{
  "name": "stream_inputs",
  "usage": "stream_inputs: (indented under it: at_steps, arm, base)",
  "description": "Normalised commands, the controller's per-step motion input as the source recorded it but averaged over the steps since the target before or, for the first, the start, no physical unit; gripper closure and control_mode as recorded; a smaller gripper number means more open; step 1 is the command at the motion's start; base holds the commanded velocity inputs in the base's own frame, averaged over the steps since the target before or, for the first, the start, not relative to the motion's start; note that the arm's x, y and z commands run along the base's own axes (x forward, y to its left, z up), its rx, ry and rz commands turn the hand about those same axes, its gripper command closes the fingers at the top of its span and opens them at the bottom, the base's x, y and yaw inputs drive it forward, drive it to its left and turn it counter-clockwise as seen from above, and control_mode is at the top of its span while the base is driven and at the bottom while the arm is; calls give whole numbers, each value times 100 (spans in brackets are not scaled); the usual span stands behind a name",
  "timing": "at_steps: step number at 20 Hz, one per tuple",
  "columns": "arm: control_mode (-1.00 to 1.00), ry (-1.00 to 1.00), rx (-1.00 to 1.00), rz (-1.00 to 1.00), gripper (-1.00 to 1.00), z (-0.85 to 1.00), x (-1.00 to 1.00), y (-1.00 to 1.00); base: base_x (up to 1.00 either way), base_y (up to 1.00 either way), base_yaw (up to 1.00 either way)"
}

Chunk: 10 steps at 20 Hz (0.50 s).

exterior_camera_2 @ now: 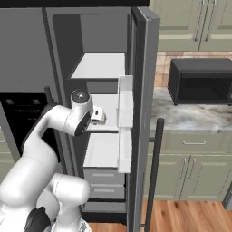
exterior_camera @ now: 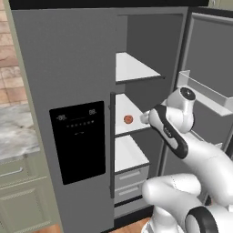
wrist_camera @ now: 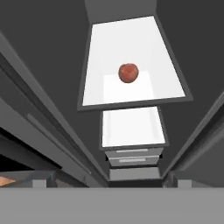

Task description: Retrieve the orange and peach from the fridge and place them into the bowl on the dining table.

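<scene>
I'm facing the tall grey side-by-side fridge point(exterior_camera: 68, 68), its right door swung wide, so the white shelves point(exterior_camera: 132, 68) and the drawers below them are exposed. My white arm with dark joints point(exterior_camera: 175, 132) reaches toward the middle shelf from the open side. On that flat, glossy white shelf sits one small round fruit point(wrist_camera: 128, 72), smooth and dull reddish rather than bright orange, so I take it for the peach; it lies alone near the shelf's middle, nothing touching it. I see no orange here.

The two-finger gripper point(exterior_camera_2: 100, 118) is at the shelf's front edge, short of the fruit. The pictures don't show the jaws plainly, but I read them as spread fully apart and holding nothing.

To do this reach well, I'd keep the hand level between the middle shelf and the one above, centre the fruit between the fingers, and go in slowly. A smooth ball on a slick shelf will likely roll if one finger nudges it first, so I'd close evenly around its widest part.
</scene>
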Motion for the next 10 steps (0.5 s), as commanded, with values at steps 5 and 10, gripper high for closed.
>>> stream_inputs:
  at_steps: [5, 10]
  arm:
    - [-100, 2, -1, 5, -100, -22, 51, 0]
    - [-100, 8, -1, 1, -100, -26, 40, 0]
  base:
    - [0, 0, 0]
    - [0, 0, 0]
